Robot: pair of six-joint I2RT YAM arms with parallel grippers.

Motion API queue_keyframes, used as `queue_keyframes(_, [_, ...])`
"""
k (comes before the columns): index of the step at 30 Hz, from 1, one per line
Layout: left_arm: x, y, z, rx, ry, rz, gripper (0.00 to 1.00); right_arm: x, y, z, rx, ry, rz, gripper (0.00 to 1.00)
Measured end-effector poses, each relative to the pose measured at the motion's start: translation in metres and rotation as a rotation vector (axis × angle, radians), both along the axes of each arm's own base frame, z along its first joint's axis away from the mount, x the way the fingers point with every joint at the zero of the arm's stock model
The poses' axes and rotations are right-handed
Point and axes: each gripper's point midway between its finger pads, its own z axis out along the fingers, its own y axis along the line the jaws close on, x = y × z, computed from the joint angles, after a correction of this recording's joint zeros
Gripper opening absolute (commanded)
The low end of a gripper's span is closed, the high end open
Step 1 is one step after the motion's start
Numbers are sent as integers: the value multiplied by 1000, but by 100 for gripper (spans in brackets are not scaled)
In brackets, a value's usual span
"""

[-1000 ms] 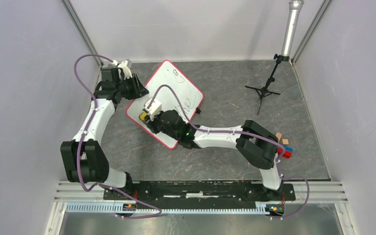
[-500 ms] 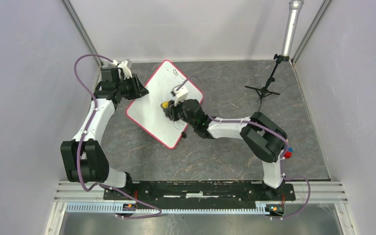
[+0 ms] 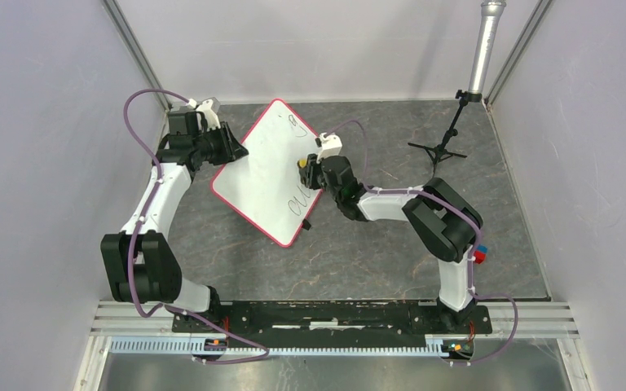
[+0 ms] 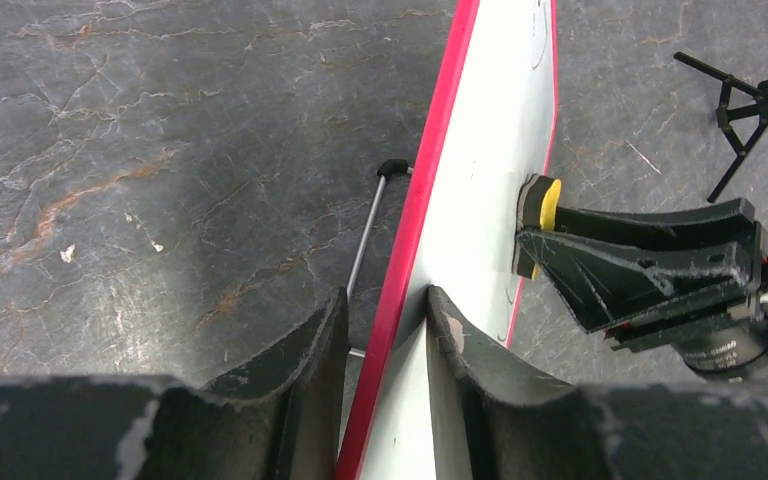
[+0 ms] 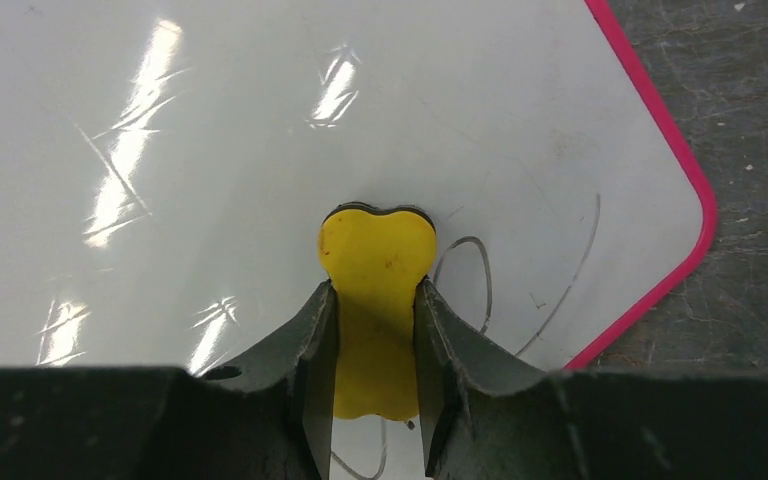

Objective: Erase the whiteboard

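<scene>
The whiteboard [image 3: 265,175], white with a thin red rim, stands tilted on its edge at the back left of the table. My left gripper [image 3: 235,151] is shut on its left edge; in the left wrist view [image 4: 388,310] the jaws clamp the red rim [image 4: 410,230]. My right gripper [image 3: 305,173] is shut on a yellow eraser [image 5: 376,300] and presses it against the board's face near the right corner. Dark handwriting [image 3: 300,198] shows below the eraser, and a small scribble [image 3: 293,122] near the top corner. Thin pen lines [image 5: 560,290] lie beside the eraser.
A black tripod stand [image 3: 444,142] with a grey pole [image 3: 482,49] stands at the back right. Coloured blocks [image 3: 478,254] lie by the right arm's elbow. The board's wire prop [image 4: 365,245] shows behind it. Grey walls close in the table.
My right gripper has swept the eraser across the board from its lower left to the right side near the upper corner. Some writing has reappeared from under the arm. The left gripper held still.
</scene>
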Motion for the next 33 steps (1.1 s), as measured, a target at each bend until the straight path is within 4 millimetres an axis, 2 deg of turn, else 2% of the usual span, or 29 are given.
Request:
queue_keyframes(2, [0,0,0,-2,0,-2,2,-3,5,2,-25,-22,-3,32])
queue_keyframes(4, [0,0,0,-1,0,-3,2,-13,19,10,-46,-55,23,32])
queue_keyframes(8, [0,-1,0,-2,-1,-4,2,-52,71,39,-65,-145,152,32])
queue_keyframes(10, [-1,-2,1,-5,-2,-10,2,-69,89,48,-64,-173,206,32])
queue_keyframes(11, [-1,-2,1,-6,-2,-12,2,-73,94,51,-62,-180,229,32])
queue_keyframes(13, [0,-2,1,-5,-4,-14,2,-71,94,51,-54,-171,242,32])
queue_keyframes(16, [0,-3,1,-5,-6,-20,2,-48,78,47,-18,-141,216,32])
queue_keyframes(23, [2,-3,0,-4,-9,-25,2,18,7,14,58,-33,38,32])
queue_keyframes(29, [2,-3,1,-5,-11,-26,2,33,-41,-19,80,56,-52,32])
queue_keyframes(33, [2,-4,2,-9,-12,-31,2,35,-56,-28,90,87,-73,32])
